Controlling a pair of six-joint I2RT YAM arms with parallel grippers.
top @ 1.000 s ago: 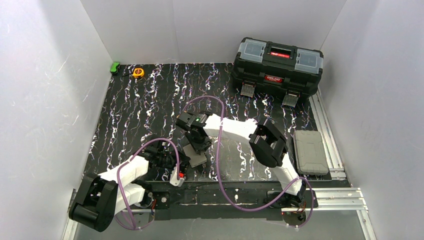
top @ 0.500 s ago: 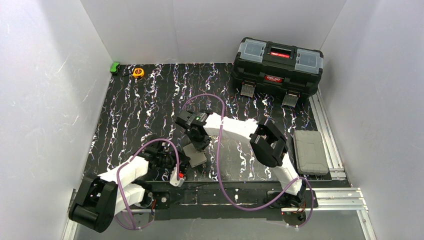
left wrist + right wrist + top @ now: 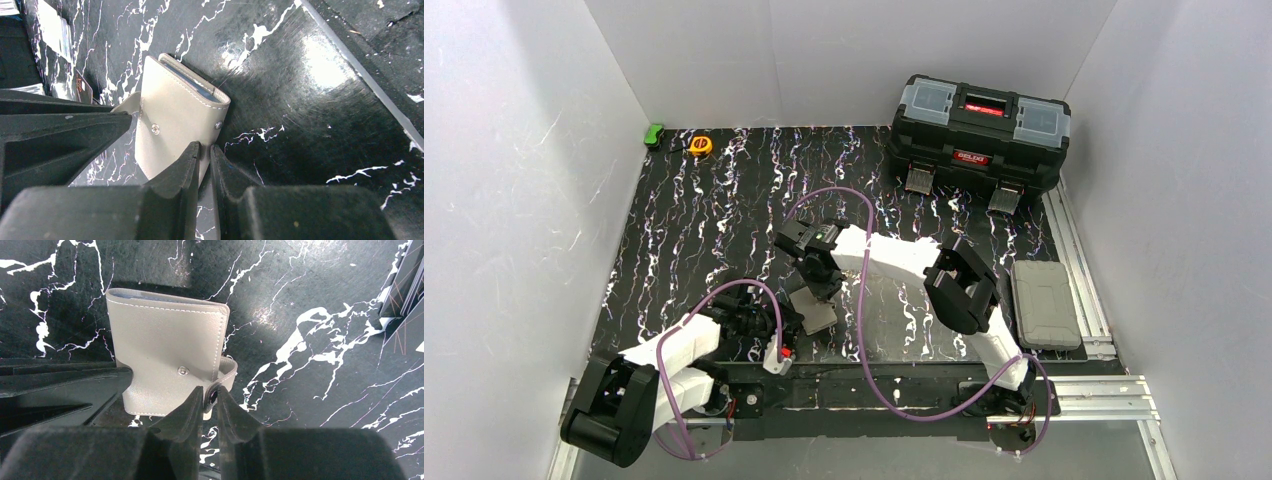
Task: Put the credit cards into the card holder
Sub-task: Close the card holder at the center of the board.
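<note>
The taupe card holder (image 3: pixel 816 314) lies folded on the black marbled mat near the front edge, between the two arms. In the left wrist view my left gripper (image 3: pixel 205 150) is shut on one lower edge of the card holder (image 3: pixel 175 115). In the right wrist view my right gripper (image 3: pixel 210 395) is closing around the snap tab (image 3: pixel 226 374) sticking out from the card holder (image 3: pixel 165 345). Flat cards (image 3: pixel 407 282), dark with thin lines, lie fanned at the right edge of that view, cut off by the frame. A pale card edge (image 3: pixel 52 27) shows at the top left of the left wrist view.
A black toolbox (image 3: pixel 979 130) stands at the back right. A grey case (image 3: pixel 1044 303) lies beside the rails to the right. A yellow tape measure (image 3: pixel 700 145) and a green object (image 3: pixel 654 134) sit at the back left corner. White walls enclose the mat.
My right gripper's jaws have narrowed around the snap tab. The left gripper keeps its grip on the card holder, and both arms have barely moved.
</note>
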